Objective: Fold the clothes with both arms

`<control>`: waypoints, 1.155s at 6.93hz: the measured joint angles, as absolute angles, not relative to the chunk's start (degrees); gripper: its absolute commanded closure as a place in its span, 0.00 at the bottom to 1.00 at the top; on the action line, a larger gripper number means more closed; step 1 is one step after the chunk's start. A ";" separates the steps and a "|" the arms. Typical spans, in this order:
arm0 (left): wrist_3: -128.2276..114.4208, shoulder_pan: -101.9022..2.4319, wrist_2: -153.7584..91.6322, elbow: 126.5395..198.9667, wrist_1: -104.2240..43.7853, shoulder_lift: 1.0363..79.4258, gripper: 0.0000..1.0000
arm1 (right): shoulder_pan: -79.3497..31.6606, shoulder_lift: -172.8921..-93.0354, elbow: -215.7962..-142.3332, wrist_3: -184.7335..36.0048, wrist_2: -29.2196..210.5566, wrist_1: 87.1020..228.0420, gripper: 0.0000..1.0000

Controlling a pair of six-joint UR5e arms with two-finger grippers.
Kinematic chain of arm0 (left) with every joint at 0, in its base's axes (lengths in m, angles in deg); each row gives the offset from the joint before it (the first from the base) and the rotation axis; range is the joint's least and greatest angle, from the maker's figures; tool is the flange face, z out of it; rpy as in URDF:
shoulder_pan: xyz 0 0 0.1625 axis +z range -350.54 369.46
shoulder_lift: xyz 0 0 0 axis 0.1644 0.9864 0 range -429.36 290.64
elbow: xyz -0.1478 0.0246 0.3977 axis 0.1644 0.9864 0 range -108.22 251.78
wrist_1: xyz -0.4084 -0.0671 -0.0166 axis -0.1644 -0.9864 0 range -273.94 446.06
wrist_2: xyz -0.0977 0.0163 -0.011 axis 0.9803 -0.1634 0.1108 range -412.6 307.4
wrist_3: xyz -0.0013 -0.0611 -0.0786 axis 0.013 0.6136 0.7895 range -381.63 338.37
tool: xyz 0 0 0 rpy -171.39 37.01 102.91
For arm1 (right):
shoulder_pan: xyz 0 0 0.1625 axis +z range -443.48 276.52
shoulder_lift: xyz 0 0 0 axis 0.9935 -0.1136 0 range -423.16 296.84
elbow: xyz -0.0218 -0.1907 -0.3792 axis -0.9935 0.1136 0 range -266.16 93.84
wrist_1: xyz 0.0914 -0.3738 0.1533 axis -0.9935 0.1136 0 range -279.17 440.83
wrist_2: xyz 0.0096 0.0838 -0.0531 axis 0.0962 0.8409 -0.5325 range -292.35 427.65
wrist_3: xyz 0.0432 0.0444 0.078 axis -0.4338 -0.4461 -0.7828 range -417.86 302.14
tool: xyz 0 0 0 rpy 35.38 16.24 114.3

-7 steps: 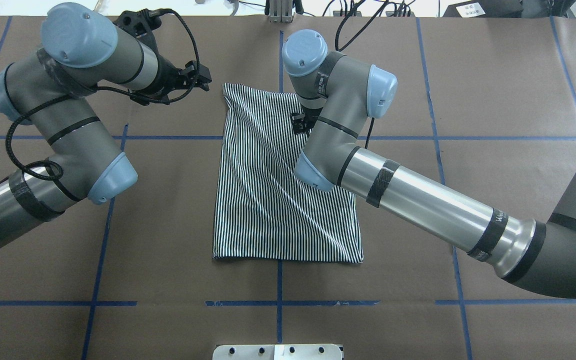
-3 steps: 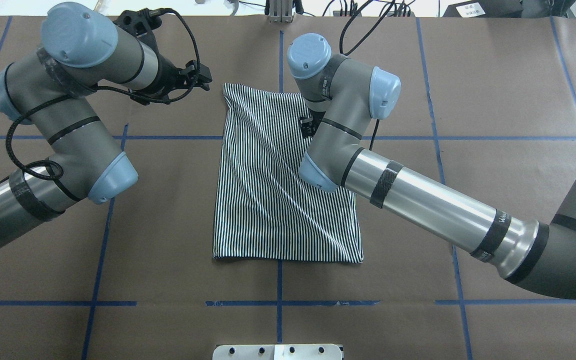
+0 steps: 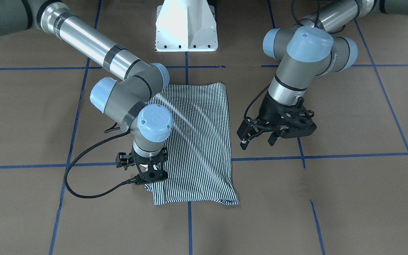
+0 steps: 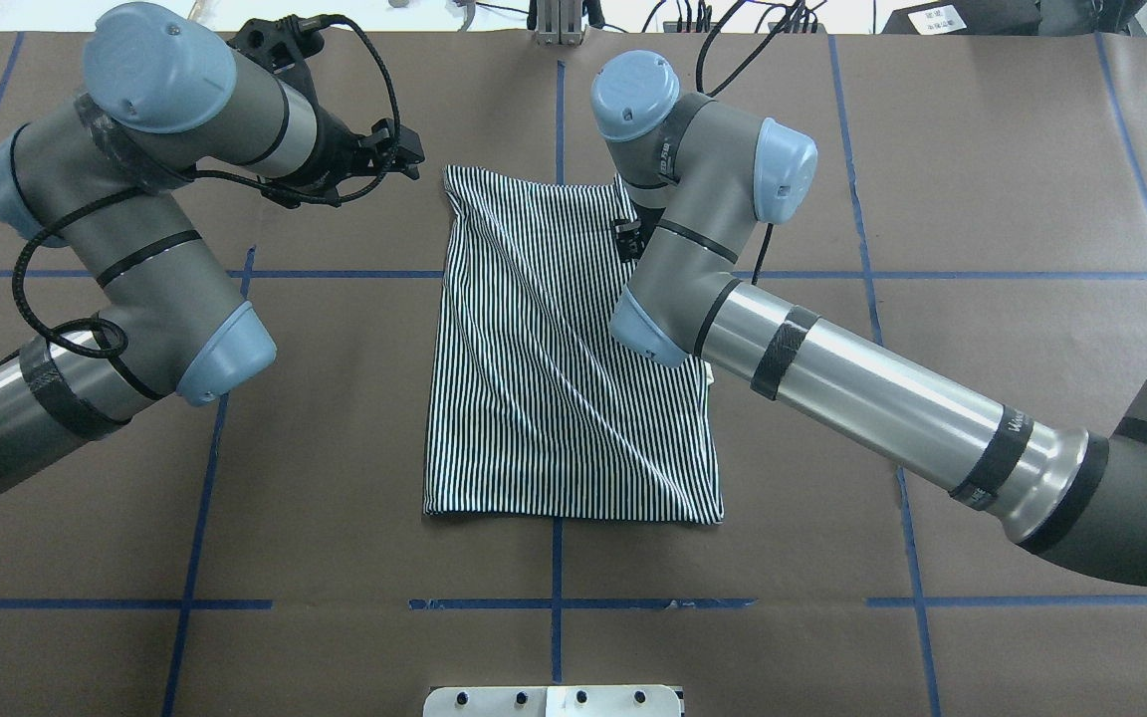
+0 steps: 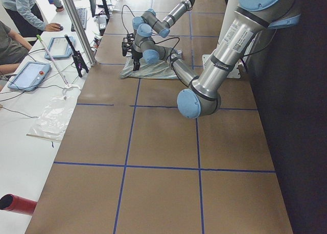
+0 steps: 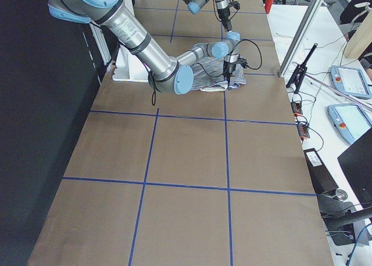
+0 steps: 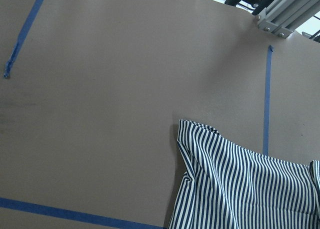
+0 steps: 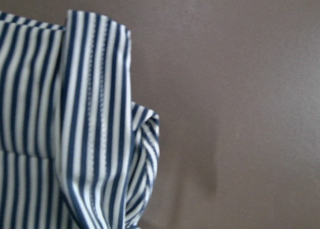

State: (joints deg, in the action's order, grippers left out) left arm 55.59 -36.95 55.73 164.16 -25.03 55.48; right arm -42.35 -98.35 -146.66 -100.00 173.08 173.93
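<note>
The striped shirt lies folded into a flat rectangle in the middle of the table, also seen in the front view. Collar, placket and logo are hidden. My left gripper hovers open and empty just left of the shirt's far left corner; the front view shows it open. My right gripper points down over the shirt's far right corner, low over the cloth. Its fingers are hidden under the wrist. The right wrist view shows a folded cloth edge close up.
Brown paper with a blue tape grid covers the table. The white pedestal base stands at the robot's side. A black cable loops from the right wrist. Operators and tablets are beyond the far edge.
My right arm's wrist and gripper have moved to the right, toward the shirt's far right edge. The shirt and my left arm have stayed still.
</note>
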 measured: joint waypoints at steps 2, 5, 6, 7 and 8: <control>55.64 -36.95 55.98 164.16 -25.25 55.59 0.00 | -37.74 -103.48 -149.70 -93.17 173.18 174.16 0.00; 55.65 -37.00 56.03 164.20 -25.79 55.56 0.00 | -34.11 -100.98 -151.64 -90.65 175.09 174.22 0.00; 55.65 -37.00 56.04 164.30 -25.84 55.47 0.00 | -34.05 -98.86 -151.66 -92.30 176.73 173.91 0.00; 55.86 -36.85 56.20 164.80 -25.94 55.09 0.00 | -34.01 -97.38 -152.27 -93.77 179.65 173.73 0.00; 57.36 -36.38 57.92 166.78 -26.11 53.14 0.00 | -33.88 -96.98 -153.94 -94.95 183.20 173.80 0.00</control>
